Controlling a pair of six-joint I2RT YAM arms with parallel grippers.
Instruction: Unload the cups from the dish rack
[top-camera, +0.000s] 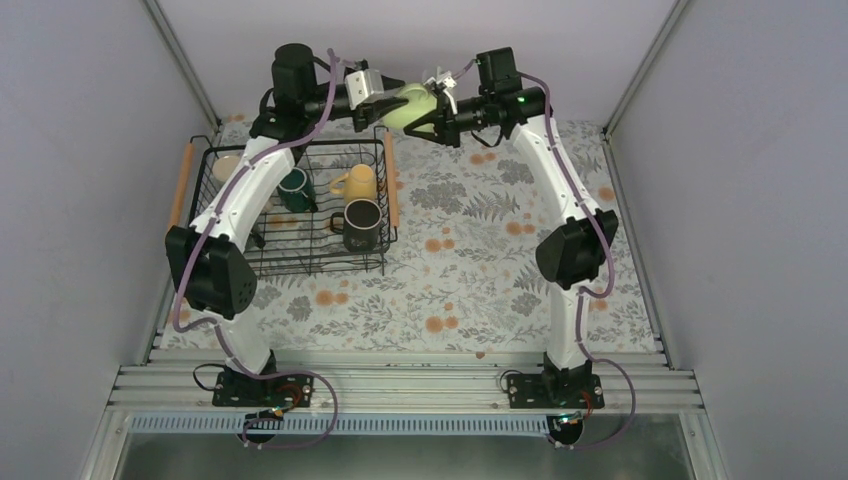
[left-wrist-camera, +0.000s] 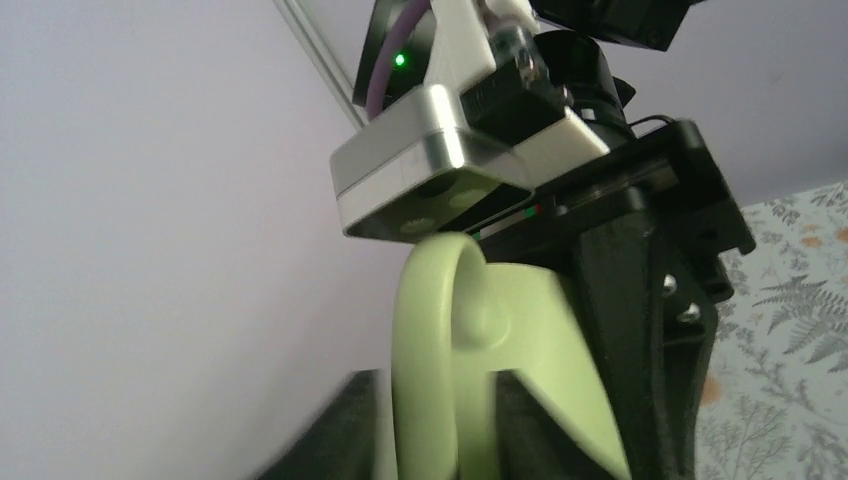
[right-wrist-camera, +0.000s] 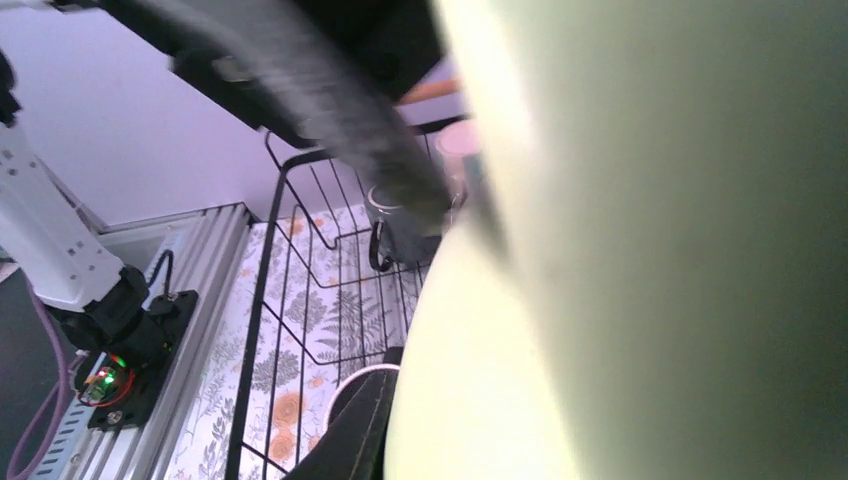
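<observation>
I've got the green mug (top-camera: 408, 106) in mid-air past the far right corner of the rack (top-camera: 300, 268), pinned between both arms, so I read this as a handover from left to right. The left gripper (top-camera: 378, 97) comes at it from the left and is loosening its hold. In its wrist view the handle (left-wrist-camera: 430, 330) loops up right in front of the lens, with the dark fingers on either side below. The right gripper (top-camera: 441, 108) meets the mug from the opposite side, and one black finger (left-wrist-camera: 640, 330) lies flat along the mug's wall. I can't tell whether that gripper has actually clamped, because its own camera shows little but pale green. What matters next is that the two grippers face each other along one line with the mug between them, both touching it and neither nearer. The handle is on the left arm's side, so the right arm has the body or the rim, not the handle. I can't fix which way the mug's mouth points. The right grip has to hold as the left lets go, or the mug drops onto the rack's edge. The open table (top-camera: 480, 270) is on the right arm's side. The yellow (top-camera: 356, 183), black (top-camera: 362, 224), teal (top-camera: 296, 188) and pale (top-camera: 228, 166) cups sit in the rack.
</observation>
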